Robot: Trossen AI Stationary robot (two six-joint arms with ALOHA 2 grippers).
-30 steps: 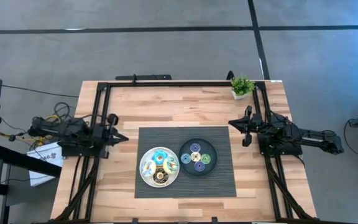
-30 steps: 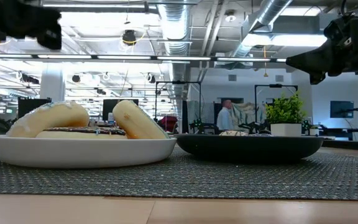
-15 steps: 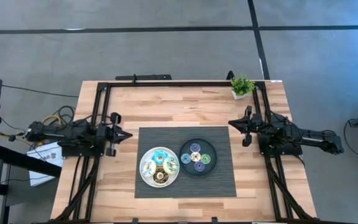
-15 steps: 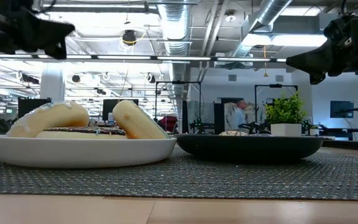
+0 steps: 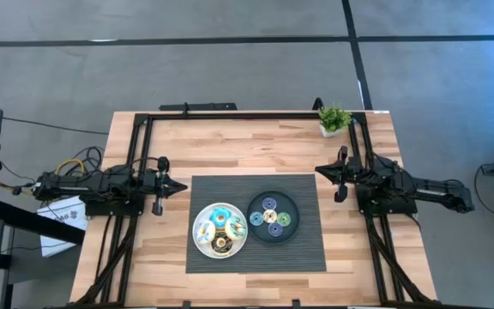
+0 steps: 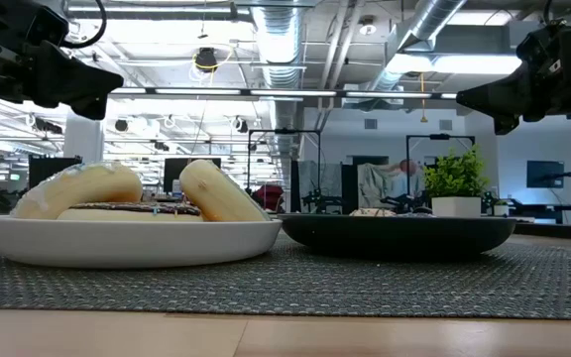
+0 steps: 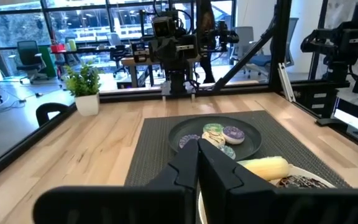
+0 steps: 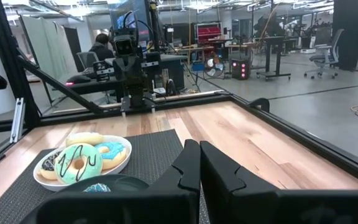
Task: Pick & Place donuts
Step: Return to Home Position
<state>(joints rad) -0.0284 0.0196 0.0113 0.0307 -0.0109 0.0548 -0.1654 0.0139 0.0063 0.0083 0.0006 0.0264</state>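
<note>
High view is showing the four larger toy donuts (image 5: 220, 229) sitting together on the round white plate (image 5: 197, 240). The coin-sized toy donuts (image 5: 270, 215) are lying in the round black plate (image 5: 293, 206) just beside it. Both plates are resting on the dark woven mat (image 5: 307, 253) in the middle of the light wooden table (image 5: 247, 146).

The left gripper (image 5: 181, 184) is hanging just off the mat's left edge. The right gripper (image 5: 318, 169) is hanging by the mat's far right corner, and both are well apart from the plates. Only the wrist views are showing the fingers clearly: each pair is pressing tip to tip, clenched on nothing.

Low view is adding that one pale donut (image 6: 221, 193) is leaning tilted on the others, while the black plate's wall is mostly hiding the small ones. A small potted green plant (image 5: 334, 118) is standing at the table's far right corner, and a blurred person (image 6: 390, 183) is showing in the room behind.
</note>
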